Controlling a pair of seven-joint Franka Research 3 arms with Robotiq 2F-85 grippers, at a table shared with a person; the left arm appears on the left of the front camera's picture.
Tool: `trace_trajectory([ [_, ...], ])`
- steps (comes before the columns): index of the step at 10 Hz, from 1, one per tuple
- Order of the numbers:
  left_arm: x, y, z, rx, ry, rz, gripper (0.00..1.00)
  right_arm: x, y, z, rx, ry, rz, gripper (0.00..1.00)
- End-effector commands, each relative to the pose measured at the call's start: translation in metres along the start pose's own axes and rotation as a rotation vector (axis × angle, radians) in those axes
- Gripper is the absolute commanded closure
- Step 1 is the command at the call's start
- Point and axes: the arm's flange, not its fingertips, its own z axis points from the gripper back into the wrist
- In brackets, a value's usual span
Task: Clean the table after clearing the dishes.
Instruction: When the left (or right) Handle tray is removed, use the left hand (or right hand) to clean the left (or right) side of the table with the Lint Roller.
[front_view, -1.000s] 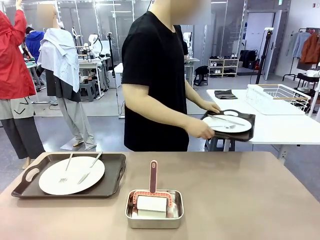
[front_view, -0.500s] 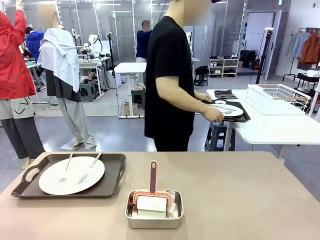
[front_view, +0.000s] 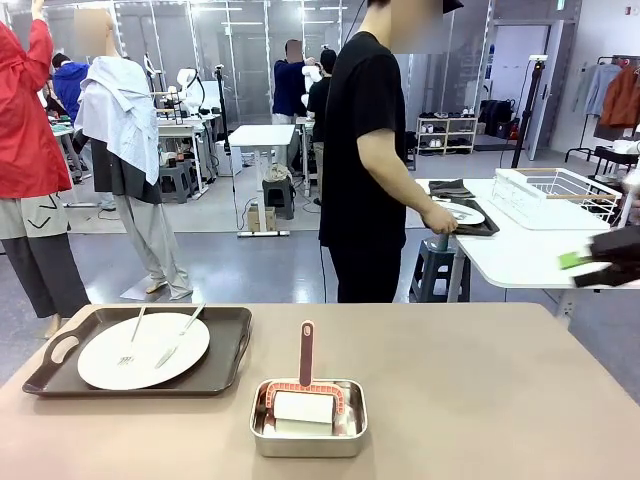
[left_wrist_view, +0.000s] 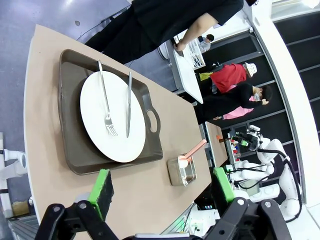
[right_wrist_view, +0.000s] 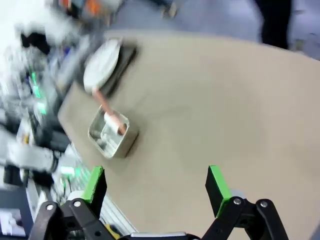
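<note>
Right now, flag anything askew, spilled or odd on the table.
Nothing stands out. The plate lies flat in its tray with fork and knife across it. The pan sits upright with the pink-handled tool in it. No spill on the table.

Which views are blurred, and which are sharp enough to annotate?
Right wrist view: smeared throughout, the steel pan and table soft-edged. Left wrist view: sharp, plate and fork crisp, some wide-angle distortion. Front view: sharp, except the right end effector blurred at the right edge.
</note>
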Motion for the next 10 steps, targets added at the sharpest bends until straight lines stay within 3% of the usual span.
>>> trace_trajectory([
  [1, -0.001, -0.001, 0.002, -0.011, 0.001, -0.014, 0.00, -0.003, 0.038, -0.072, -0.066, 0.161, 0.232, 0.00],
  [4, -0.001, -0.001, 0.002, -0.011, 0.001, -0.014, 0.00, 0.030, 0.100, -0.146, -0.130, 0.317, 0.475, 0.00],
  [6, -0.001, -0.001, 0.002, -0.011, 0.001, -0.014, 0.00, 0.038, 0.117, -0.179, -0.113, 0.379, 0.550, 0.00],
  [8, -0.001, -0.001, 0.002, -0.011, 0.001, -0.014, 0.00, 0.031, 0.109, -0.192, -0.093, 0.338, 0.565, 0.00],
  [10, -0.001, -0.001, 0.002, -0.011, 0.001, -0.014, 0.00, 0.034, 0.126, -0.184, -0.100, 0.376, 0.545, 0.00],
])
